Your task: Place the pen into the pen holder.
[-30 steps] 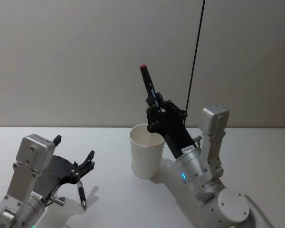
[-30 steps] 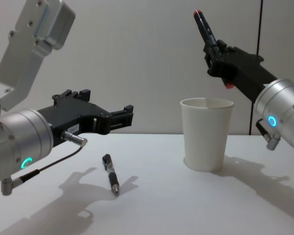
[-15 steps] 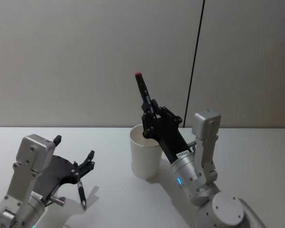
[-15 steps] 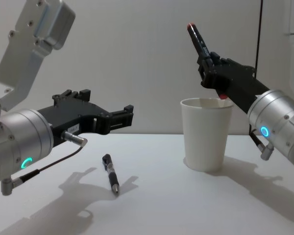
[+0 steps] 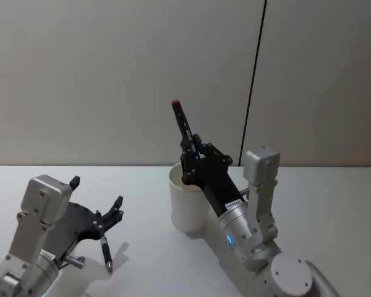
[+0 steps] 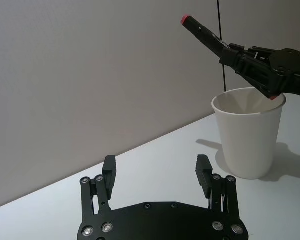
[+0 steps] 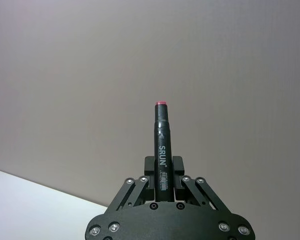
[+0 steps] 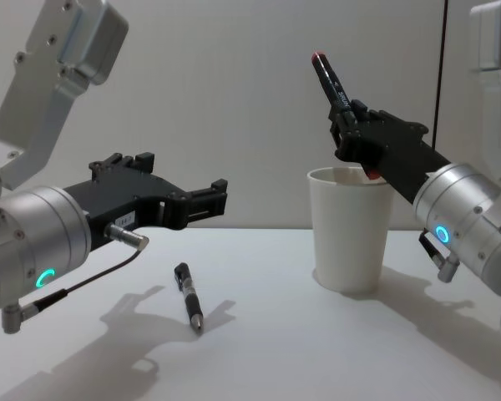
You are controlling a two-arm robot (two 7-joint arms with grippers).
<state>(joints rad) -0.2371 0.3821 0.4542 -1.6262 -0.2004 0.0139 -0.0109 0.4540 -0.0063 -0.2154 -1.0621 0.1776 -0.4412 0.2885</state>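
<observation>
insertion step, by judgement. the right gripper [image 8: 344, 117] is clamped on the black marker pen with red end cap [image 8: 327, 77], which is tilted with its lower end at the mouth of the white paper cup pen holder [image 8: 351, 242]. next move: lower the pen inside the rim, then release. the left gripper [image 6: 156, 162], fingers spread and empty, idles near a second black pen [image 8: 189, 306].

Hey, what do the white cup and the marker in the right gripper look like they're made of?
The pen holder: apparently matte white paper, judging by its thin wall and rolled rim. The marker, clamped in the right gripper: likely black plastic with a slight sheen, printed white lettering and a red end; metal can't be ruled out.
</observation>
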